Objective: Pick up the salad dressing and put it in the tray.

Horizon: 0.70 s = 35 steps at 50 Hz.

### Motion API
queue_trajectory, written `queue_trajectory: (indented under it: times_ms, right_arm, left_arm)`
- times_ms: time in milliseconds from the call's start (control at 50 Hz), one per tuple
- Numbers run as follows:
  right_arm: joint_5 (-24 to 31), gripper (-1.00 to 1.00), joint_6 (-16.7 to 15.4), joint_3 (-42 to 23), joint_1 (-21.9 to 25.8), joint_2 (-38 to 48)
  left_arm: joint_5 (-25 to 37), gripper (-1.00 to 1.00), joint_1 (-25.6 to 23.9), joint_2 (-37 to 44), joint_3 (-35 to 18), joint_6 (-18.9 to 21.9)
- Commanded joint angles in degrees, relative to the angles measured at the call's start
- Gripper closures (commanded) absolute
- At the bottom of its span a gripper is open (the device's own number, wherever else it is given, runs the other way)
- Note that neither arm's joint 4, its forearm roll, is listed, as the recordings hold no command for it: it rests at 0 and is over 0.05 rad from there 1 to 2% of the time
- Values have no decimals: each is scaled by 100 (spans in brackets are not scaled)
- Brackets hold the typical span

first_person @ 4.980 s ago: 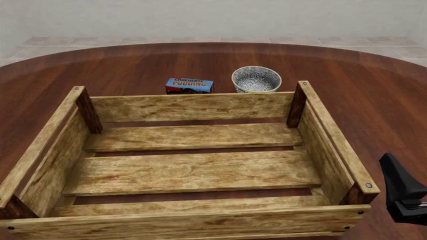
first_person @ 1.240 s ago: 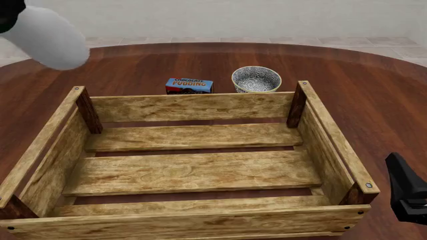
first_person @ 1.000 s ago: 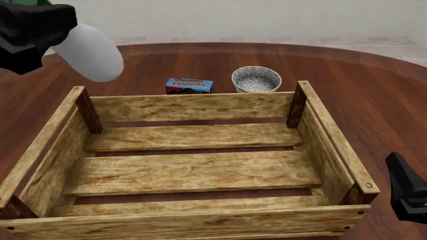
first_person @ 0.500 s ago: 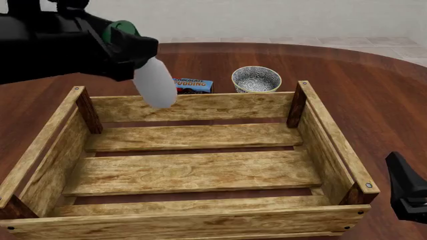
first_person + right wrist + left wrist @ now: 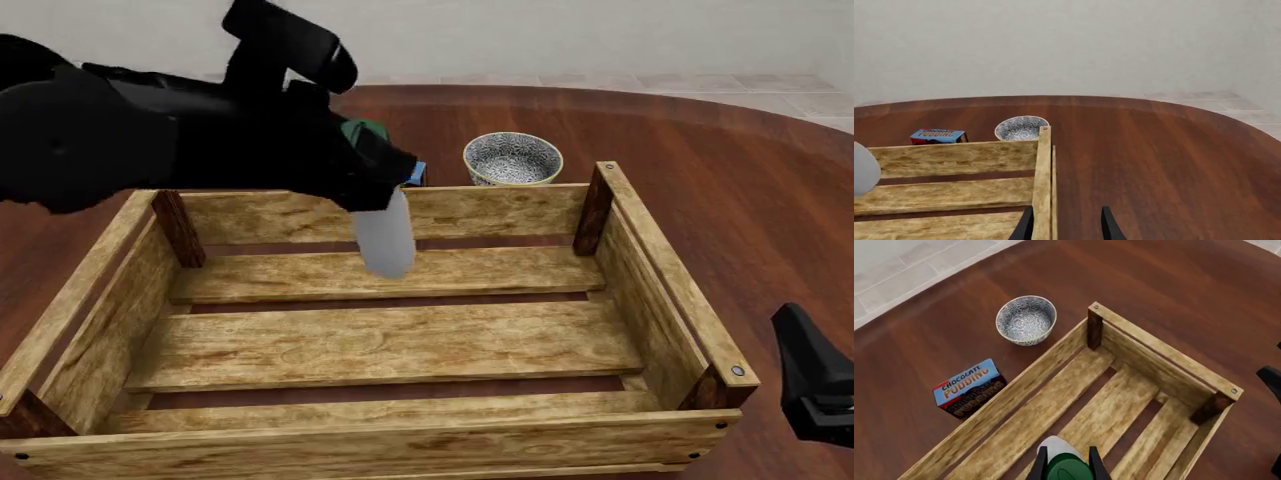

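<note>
Carried inward, salad dressing [image 5: 384, 235] (jaws clamped) hangs over tray [image 5: 400, 213], hiding pudding box [image 5: 967, 388].

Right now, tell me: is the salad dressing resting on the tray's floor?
No. The left gripper holds the salad dressing in the air above the tray.

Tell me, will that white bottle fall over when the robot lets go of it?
Probably yes. The salad dressing is tall and slim, so it tips easily, and it hangs above the tray floor. Its rounded body would likely roll. The left gripper holds only its green cap end.
</note>
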Motion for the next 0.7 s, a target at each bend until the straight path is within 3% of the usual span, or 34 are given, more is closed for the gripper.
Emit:
queue_trajectory:
  times_ms: [20,280,700]
  right_arm:
    - [55,-100,-7,0,3,-68]
    - [91,-100,-15,-11,-4,-116]
    - [100,-100,33,-5,-52,-139]
  left_arm:
    - [-16,100,-202,572,-109,30]
    - [-107,100,-28,1228,-320,30]
    - [-517,100,-51,1713,-308,-532]
